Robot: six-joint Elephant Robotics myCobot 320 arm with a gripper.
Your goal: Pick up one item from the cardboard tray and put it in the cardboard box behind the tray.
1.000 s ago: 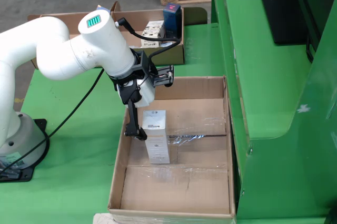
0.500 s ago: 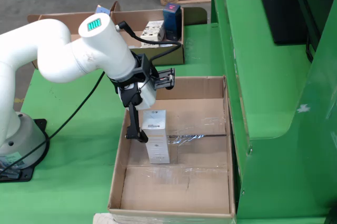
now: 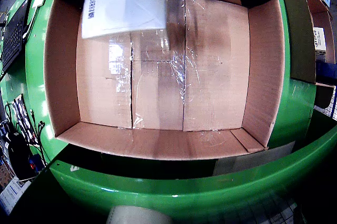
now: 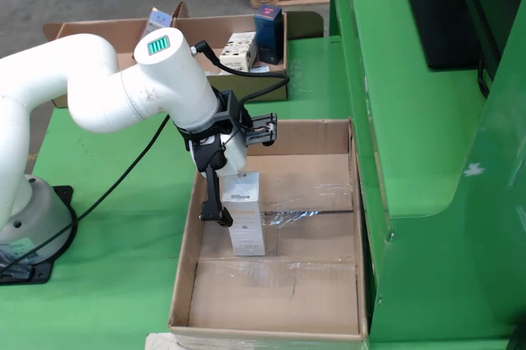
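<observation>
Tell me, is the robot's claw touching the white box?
Cannot tell. From the side, one dark finger overlaps the white box's edge; the gripper-mounted view shows no clear contact or gap.

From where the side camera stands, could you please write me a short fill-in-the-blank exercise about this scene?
1. The white packet lies inside the big cardboard ____.
2. The arm is coloured ____.
3. The table under the big box is coloured ____.
4. In the smaller tray behind, the upright dark item is coloured ____.

Missing words: box; white; green; blue
</observation>
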